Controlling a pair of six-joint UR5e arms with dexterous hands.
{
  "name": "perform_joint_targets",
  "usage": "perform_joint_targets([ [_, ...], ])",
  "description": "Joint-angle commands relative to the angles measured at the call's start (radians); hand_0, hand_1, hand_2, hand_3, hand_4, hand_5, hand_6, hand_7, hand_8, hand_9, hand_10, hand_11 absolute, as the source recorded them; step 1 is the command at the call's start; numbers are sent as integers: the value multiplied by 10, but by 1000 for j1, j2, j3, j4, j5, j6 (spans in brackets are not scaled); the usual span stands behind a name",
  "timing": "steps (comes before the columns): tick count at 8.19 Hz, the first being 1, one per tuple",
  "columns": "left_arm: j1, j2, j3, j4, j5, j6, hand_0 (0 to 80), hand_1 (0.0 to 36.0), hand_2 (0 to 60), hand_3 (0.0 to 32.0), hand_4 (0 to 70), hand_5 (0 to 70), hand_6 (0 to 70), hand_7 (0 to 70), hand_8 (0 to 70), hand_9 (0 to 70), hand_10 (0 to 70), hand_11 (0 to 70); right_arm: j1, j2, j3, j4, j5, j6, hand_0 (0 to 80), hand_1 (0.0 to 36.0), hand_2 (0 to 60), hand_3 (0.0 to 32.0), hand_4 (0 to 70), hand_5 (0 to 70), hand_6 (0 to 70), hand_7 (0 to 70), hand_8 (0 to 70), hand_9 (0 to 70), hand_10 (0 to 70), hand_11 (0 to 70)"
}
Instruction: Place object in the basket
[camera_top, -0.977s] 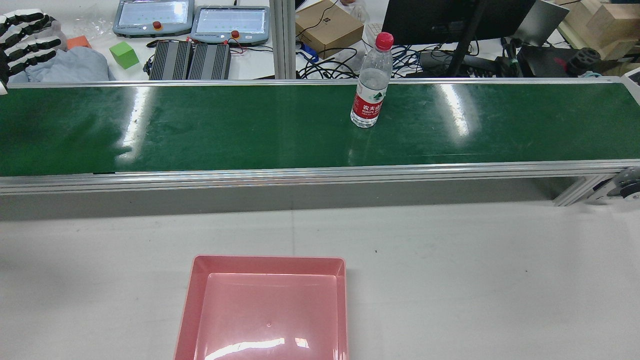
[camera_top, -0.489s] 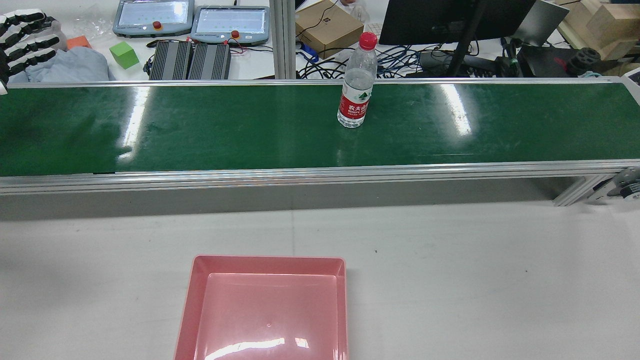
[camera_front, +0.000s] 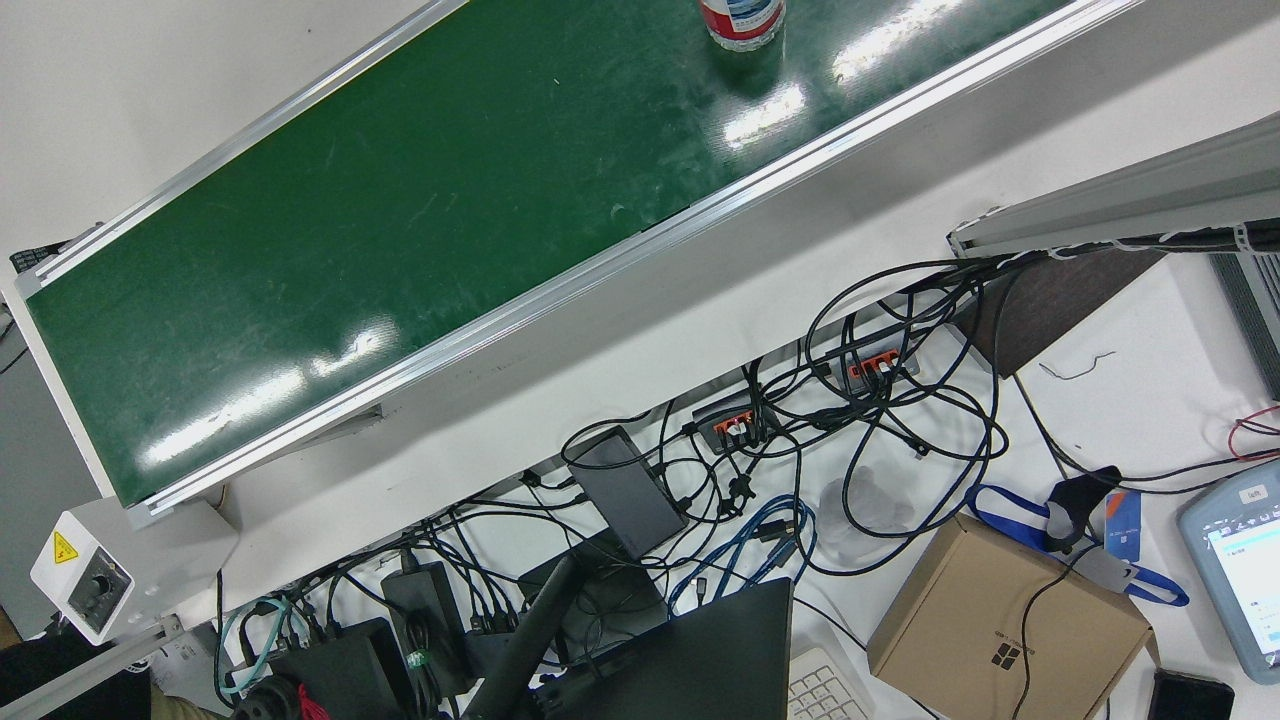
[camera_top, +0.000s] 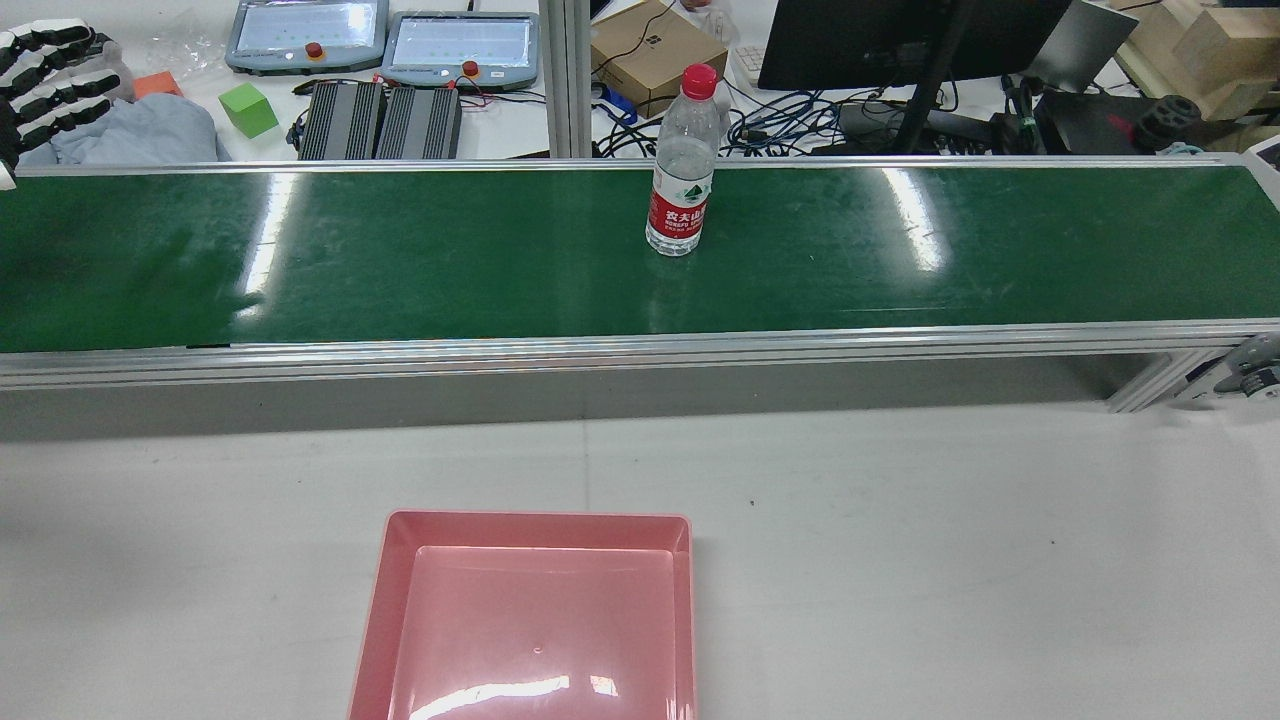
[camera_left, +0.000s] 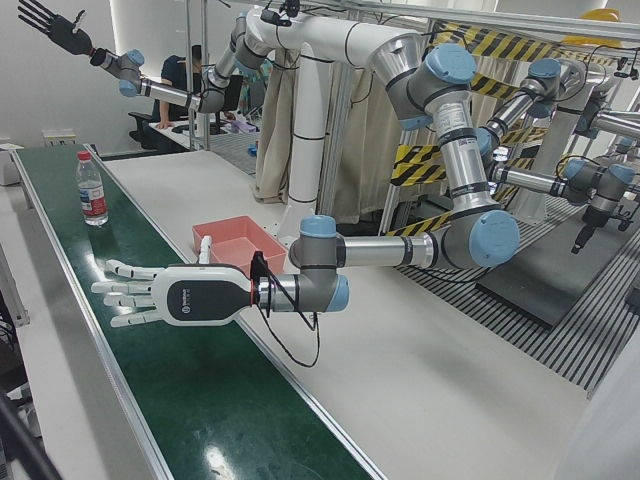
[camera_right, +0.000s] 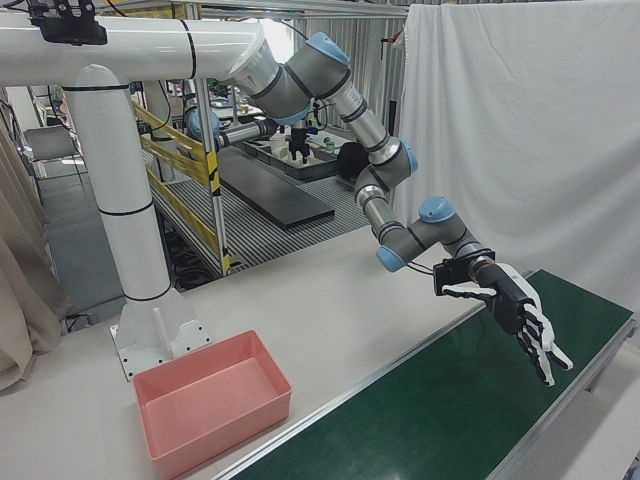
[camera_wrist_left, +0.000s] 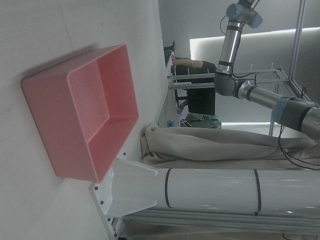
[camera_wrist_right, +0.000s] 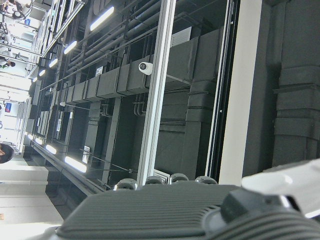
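A clear water bottle (camera_top: 683, 170) with a red cap and red label stands upright on the green conveyor belt (camera_top: 400, 250); it also shows at the far end in the left-front view (camera_left: 91, 188) and at the top edge of the front view (camera_front: 741, 20). My left hand (camera_left: 135, 295) hovers flat over the belt, open with fingers spread and holding nothing. The rear view shows this left hand (camera_top: 45, 75) at the far left, well left of the bottle. My right hand (camera_left: 50, 25) is raised high, fingers spread. The empty pink basket (camera_top: 540, 530) sits on the white table in front of the belt.
Behind the belt lie two teach pendants (camera_top: 305, 32), a green cube (camera_top: 247, 109), a cardboard box (camera_top: 655, 55), a monitor (camera_top: 900, 30) and tangled cables (camera_front: 850, 420). The white arm pedestal (camera_right: 130, 220) stands just behind the basket (camera_right: 220, 425).
The bottle has travelled left along the belt, toward my left hand. The left hand has barely shifted.
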Motion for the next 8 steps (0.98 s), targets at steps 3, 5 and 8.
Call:
perform_joint_targets([
  [3, 1, 0, -2, 0, 0, -1, 548, 59, 0, 106, 0, 249, 52, 28, 123, 124, 48, 84, 0, 0, 0, 0, 0, 0, 0, 0, 0, 0, 0, 0, 0, 0, 0, 0, 0, 0],
  [5, 7, -6, -2, 11, -2, -1, 547, 59, 0, 102, 0, 251, 51, 29, 122, 122, 47, 82, 0, 0, 0, 0, 0, 0, 0, 0, 0, 0, 0, 0, 0, 0, 0, 0, 0, 0],
  [8, 34, -15, -51, 59, -8, -4, 548, 56, 0, 94, 8, 255, 55, 30, 120, 119, 54, 90, 0, 0, 0, 0, 0, 0, 0, 0, 0, 0, 0, 0, 0, 0, 0, 0, 0, 0],
])
